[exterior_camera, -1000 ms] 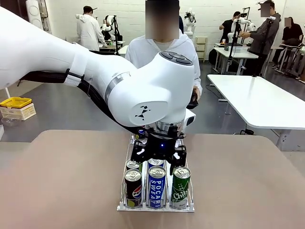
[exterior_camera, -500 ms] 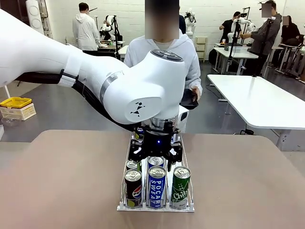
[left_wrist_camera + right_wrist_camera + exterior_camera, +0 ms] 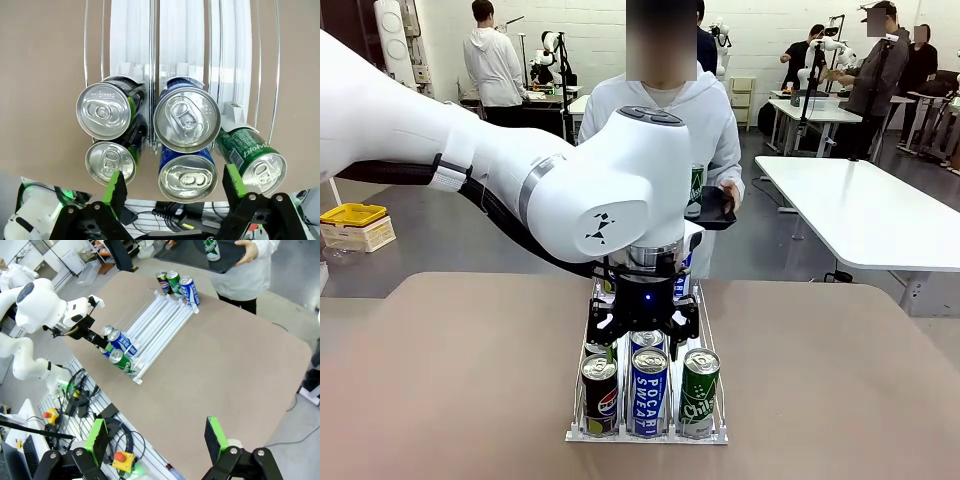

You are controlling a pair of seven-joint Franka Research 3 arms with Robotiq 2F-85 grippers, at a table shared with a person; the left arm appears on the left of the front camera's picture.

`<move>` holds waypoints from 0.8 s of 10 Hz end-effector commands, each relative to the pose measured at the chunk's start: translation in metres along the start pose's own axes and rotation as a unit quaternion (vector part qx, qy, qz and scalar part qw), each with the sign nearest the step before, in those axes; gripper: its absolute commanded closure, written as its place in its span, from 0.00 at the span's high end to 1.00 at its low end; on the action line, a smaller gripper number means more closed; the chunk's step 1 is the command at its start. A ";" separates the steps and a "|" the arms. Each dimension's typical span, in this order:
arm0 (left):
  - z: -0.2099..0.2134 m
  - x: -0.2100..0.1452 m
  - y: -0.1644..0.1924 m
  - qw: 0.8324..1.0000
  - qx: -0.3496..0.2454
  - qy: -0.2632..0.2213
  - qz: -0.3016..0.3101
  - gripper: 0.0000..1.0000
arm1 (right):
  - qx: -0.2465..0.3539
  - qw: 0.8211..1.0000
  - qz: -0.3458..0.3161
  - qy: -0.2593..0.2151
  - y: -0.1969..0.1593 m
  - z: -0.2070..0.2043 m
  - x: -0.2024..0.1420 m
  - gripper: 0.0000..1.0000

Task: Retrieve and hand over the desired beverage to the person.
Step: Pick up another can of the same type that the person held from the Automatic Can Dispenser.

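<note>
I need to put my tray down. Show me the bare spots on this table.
Bare tabletop lies left of the can rack and right of it. Crowded: the rack's near end, where cans sit under the open left gripper.

Front level across table [image 3: 440, 380], left wrist close overhead, right wrist high; rack [image 3: 185, 40] shared.

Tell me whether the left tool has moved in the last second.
Yes. The left tool has slid slightly toward picture left, judged against the front green can.
</note>
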State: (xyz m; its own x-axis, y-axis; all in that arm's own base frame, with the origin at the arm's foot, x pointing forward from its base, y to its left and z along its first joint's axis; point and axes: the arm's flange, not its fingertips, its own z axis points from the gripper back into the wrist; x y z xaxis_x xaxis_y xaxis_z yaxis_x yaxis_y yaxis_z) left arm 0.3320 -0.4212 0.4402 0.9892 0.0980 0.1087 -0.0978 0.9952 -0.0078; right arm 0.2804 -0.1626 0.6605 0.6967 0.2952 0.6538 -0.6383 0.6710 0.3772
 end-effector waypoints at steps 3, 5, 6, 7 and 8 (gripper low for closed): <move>-0.008 0.001 0.007 1.000 -0.027 0.000 -0.010 1.00 | 0.009 1.000 0.009 -0.006 -0.001 0.000 0.001 1.00; -0.011 0.004 0.002 0.999 -0.032 0.002 -0.028 1.00 | 0.009 1.000 0.009 -0.006 -0.001 0.000 0.001 1.00; -0.011 0.004 0.000 0.999 -0.031 0.002 -0.035 1.00 | 0.009 1.000 0.009 -0.006 -0.001 0.000 0.001 1.00; -0.011 0.004 -0.003 0.999 -0.030 0.002 -0.041 1.00 | 0.009 1.000 0.009 -0.006 -0.001 0.000 0.001 1.00; -0.012 0.003 -0.004 0.999 -0.029 0.002 -0.045 1.00 | 0.009 1.000 0.009 -0.006 -0.001 0.000 0.001 1.00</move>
State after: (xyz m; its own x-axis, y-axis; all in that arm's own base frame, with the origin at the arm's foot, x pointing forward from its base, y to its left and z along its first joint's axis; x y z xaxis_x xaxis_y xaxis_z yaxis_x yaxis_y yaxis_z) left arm 0.3366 -0.4247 0.4289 0.9934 0.0233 0.1124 -0.0195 0.9992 -0.0346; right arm 0.2804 -0.1626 0.6605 0.6966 0.2953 0.6538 -0.6384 0.6710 0.3771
